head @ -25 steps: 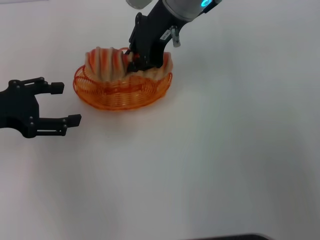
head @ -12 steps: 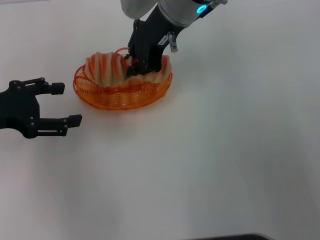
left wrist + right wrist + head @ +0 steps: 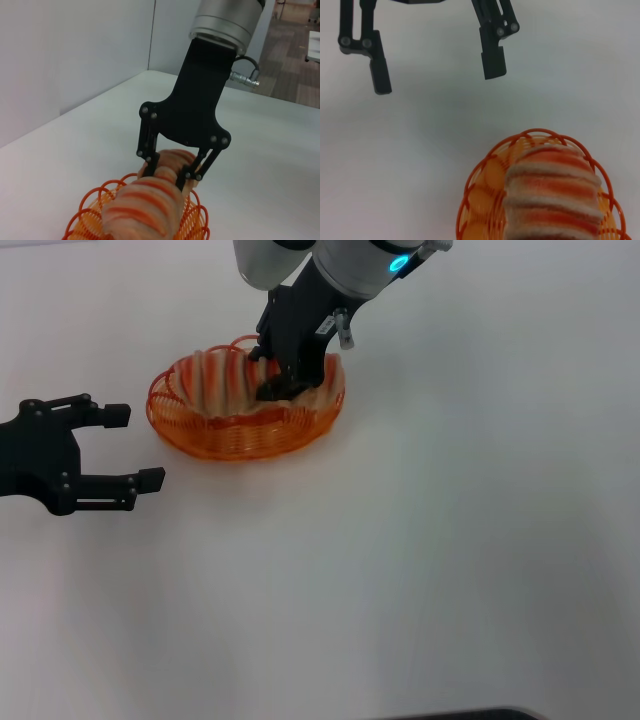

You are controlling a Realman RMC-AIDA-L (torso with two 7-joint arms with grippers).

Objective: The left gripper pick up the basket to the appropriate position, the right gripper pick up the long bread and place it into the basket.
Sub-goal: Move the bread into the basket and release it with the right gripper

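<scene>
The orange wire basket [image 3: 240, 435] stands on the white table at the back left. Inside it lies the long bread [image 3: 215, 380], tan with orange-red stripes, sagging in the middle. My right gripper [image 3: 272, 385] reaches down from behind and is shut on the long bread near its middle. The left wrist view shows those fingers clasping the loaf [image 3: 145, 205] above the basket rim [image 3: 95, 200]. My left gripper [image 3: 143, 447] hovers open to the left of the basket, apart from it and holding nothing. In the right wrist view it [image 3: 437, 77] appears beyond the basket [image 3: 480, 190] and bread [image 3: 550, 195].
The white table top [image 3: 430, 560] stretches bare to the front and right of the basket. A wall corner [image 3: 150, 40] rises behind the table in the left wrist view.
My right gripper has lowered the long bread, which now sits deeper in the basket. The left gripper has not moved.
</scene>
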